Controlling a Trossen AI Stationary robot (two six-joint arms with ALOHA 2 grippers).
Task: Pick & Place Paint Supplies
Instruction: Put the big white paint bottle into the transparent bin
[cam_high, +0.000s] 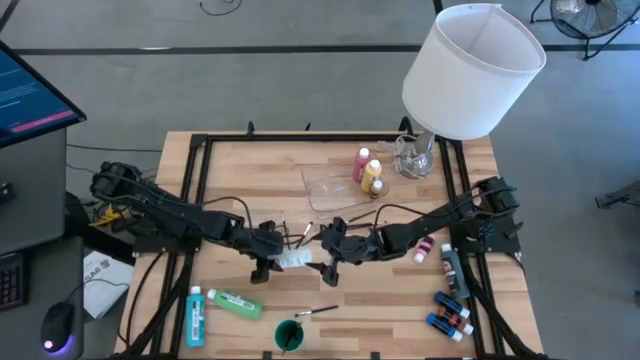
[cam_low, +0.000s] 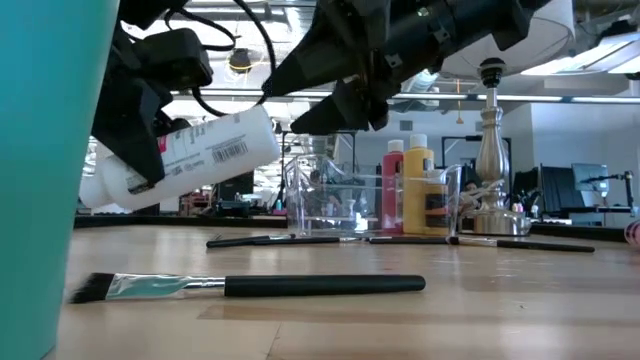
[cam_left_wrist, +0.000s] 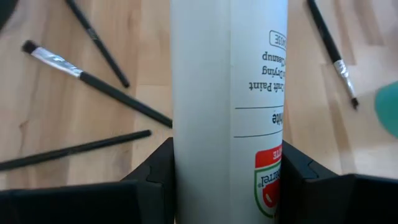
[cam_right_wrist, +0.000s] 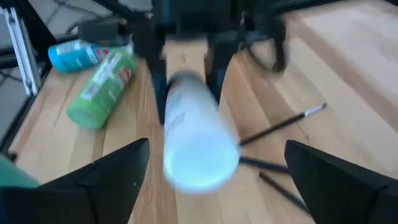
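Clamped on a white paint bottle (cam_left_wrist: 227, 106) by the left gripper (cam_left_wrist: 227, 177), a finger pressed to each side, with the bottle held clear of the table (cam_high: 400, 310) near its middle. Spread wide and empty on the right gripper (cam_right_wrist: 208, 165), fingers either side of the bottle's end without touching, at about three o'clock from the bottle. Looks like a hand-over between the arms, though hard to be sure from the blurred right wrist view.

Around the grip: thin brushes (cam_left_wrist: 99, 84) loose on the wood. At seven o'clock, green bottle (cam_high: 234, 302) and teal bottle (cam_high: 195, 315) lying flat; at six, a green cup (cam_high: 289, 336). At four, more small bottles (cam_high: 450, 315) along the edge. At twelve to one, clear tray (cam_high: 335, 185) holding a pink bottle, a yellow bottle and a smaller bottle.

Three placed, most left.
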